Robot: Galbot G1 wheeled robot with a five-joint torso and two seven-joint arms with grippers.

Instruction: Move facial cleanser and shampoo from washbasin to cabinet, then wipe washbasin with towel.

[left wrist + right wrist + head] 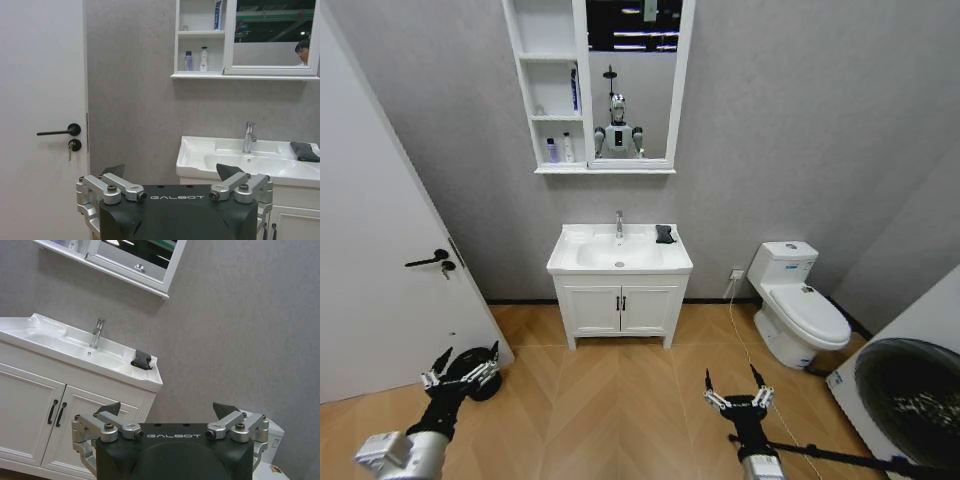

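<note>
The washbasin (pixel 582 262) sits against the grey wall with nothing on its top but the towel (pixel 665 234) — a small black folded cloth lying on the back right corner, just beside the chrome faucet (pixel 618 222), handy for a wipe. Up on the cabinet (pixel 549 60), two small bottles (pixel 559 149) stand side by side on the lowest open shelf and a blue tube (pixel 574 88) stands on the shelf above. By the look of it the bottle-moving part is done and the wiping is what remains.

Out from there: the white vanity (pixel 620 308) below, a toilet (pixel 800 310) to the right, a door (pixel 380 260) to the left.

Now the arms — both held out level, well above the wooden floor, well apart from the basin. The left gripper (pixel 465 366) is near the door side, fingers spread wide, holding nothing. The right gripper (pixel 737 388) matches it on the toilet side, jaws wide apart and empty. From where the robot stands, reaching the towel looks to need a closer approach.
</note>
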